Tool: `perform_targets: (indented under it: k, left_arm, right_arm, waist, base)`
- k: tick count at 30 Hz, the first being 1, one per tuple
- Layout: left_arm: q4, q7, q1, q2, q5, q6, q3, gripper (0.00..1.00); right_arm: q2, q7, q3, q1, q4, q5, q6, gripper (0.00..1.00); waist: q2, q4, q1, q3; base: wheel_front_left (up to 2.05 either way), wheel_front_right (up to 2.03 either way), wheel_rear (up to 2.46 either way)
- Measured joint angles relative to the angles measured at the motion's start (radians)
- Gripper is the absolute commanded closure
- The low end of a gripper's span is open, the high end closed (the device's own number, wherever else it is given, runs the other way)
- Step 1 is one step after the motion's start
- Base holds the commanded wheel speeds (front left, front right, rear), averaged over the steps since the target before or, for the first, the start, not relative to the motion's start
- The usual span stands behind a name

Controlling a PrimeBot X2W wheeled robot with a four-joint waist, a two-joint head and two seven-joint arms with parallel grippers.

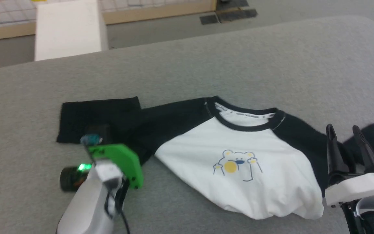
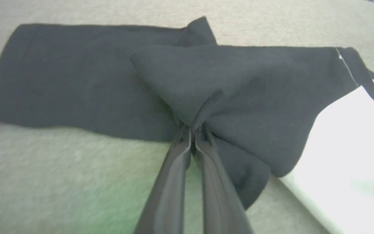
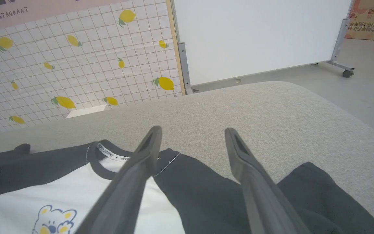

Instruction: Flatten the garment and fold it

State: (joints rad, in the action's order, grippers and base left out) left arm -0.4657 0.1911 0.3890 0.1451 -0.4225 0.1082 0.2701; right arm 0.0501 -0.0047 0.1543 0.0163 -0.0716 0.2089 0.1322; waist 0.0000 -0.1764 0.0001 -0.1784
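The grey tabletop (image 1: 206, 65) carries the garment (image 1: 190, 152) face up, print showing, with its white body rumpled at the near hem. The left sleeve (image 1: 99, 113) runs out flat but doubles over towards the shoulder. Your left gripper (image 2: 192, 130) has its fingers clamped together on a pinch of that sleeve at the fold. Lift only slightly and draw outward, away from the collar (image 1: 239, 126), so the bunch opens without dragging the body. Your right gripper (image 1: 342, 130) hovers over the right sleeve (image 1: 304, 130), fingers apart, holding nothing.
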Motion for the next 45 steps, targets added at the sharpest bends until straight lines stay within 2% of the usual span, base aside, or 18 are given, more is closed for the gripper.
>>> perform_targets:
  k: [6,9,11,12,13,17,22,27,33,41,42,43,44,45]
  left_arm:
    - [0.212,0.041,-0.231,0.053,-0.023,0.072,-0.040,1.00]
    - [0.305,0.106,-0.354,0.076,-0.037,0.122,-0.055,1.00]
    - [0.342,0.133,-0.405,0.077,-0.053,0.136,-0.062,1.00]
    - [0.362,0.134,-0.421,0.073,-0.068,0.137,-0.066,0.48]
    - [0.378,0.132,-0.430,0.066,-0.084,0.134,-0.071,0.00]
    - [0.422,0.049,-0.439,0.040,-0.123,0.107,-0.096,0.00]
    - [0.448,-0.195,-0.418,0.038,-0.090,0.064,-0.132,0.00]
    - [0.419,-0.365,-0.364,0.033,-0.040,0.026,-0.125,0.00]
    - [0.375,-0.425,-0.299,0.014,-0.006,0.005,-0.111,0.00]
    - [0.337,-0.441,-0.261,-0.012,0.018,-0.020,-0.095,0.00]
    - [0.334,-0.443,-0.258,-0.015,0.019,-0.021,-0.095,0.00]
    - [0.331,-0.444,-0.256,-0.016,0.020,-0.021,-0.094,0.00]
    - [0.326,-0.444,-0.255,-0.017,0.020,-0.025,-0.093,0.00]
    - [0.323,-0.444,-0.254,-0.017,0.024,-0.027,-0.093,0.00]
  right_arm:
    - [0.000,0.034,0.009,-0.020,-0.010,-0.007,0.000,0.00]
    - [-0.001,0.070,0.016,-0.023,-0.001,-0.007,0.000,0.00]
    - [0.000,0.098,0.021,-0.025,0.011,-0.012,0.000,0.00]
    - [0.000,0.113,0.022,-0.027,0.015,-0.017,0.000,0.00]
    - [0.000,0.124,0.020,-0.028,0.019,-0.023,0.000,0.00]
    - [0.000,0.184,0.007,-0.027,0.035,-0.068,0.000,0.00]
    - [0.000,0.299,-0.001,0.007,0.057,-0.183,0.000,0.00]
    - [0.028,0.439,-0.020,0.087,0.136,-0.235,0.000,0.00]
    - [0.128,0.563,-0.107,0.211,0.257,-0.221,0.000,0.00]
    - [0.242,0.698,-0.268,0.335,0.386,-0.105,0.000,0.00]
    - [0.250,0.721,-0.278,0.348,0.394,-0.088,0.000,0.23]
    - [0.258,0.740,-0.288,0.356,0.396,-0.073,0.000,0.73]
    - [0.267,0.760,-0.296,0.366,0.396,-0.057,0.000,1.00]
    - [0.271,0.766,-0.296,0.371,0.395,-0.048,0.000,1.00]
  waist:
    - [0.0000,0.089,-0.0001,0.042]
    - [0.0000,0.141,0.0000,0.064]
    - [0.0000,0.166,-0.0001,0.074]
    - [0.0000,0.178,-0.0001,0.078]
    - [0.0000,0.186,-0.0001,0.080]
    - [0.0000,0.215,-0.0001,0.086]
    - [0.0000,0.225,-0.0001,0.069]
    - [0.0000,0.235,-0.0001,0.044]
    - [0.0000,0.250,-0.0001,0.005]
    - [0.0000,0.274,-0.0001,-0.054]
    - [0.0000,0.278,-0.0001,-0.060]
    - [0.0000,0.281,-0.0001,-0.064]
    - [0.0000,0.286,-0.0001,-0.068]
    - [0.0000,0.288,-0.0001,-0.070]
  base:
    - [0.00,0.00,0.00]
    - [0.00,0.00,0.00]
    - [0.00,0.00,0.00]
    - [0.00,0.00,0.00]
    - [0.00,0.00,0.00]
    - [0.00,0.00,0.00]
    - [0.00,0.00,0.00]
    - [0.00,0.00,0.00]
    - [0.00,0.00,0.00]
    - [0.00,0.00,0.00]
    - [0.00,0.00,0.00]
    - [0.00,0.00,0.00]
    - [0.00,0.00,0.00]
    - [0.00,0.00,0.00]
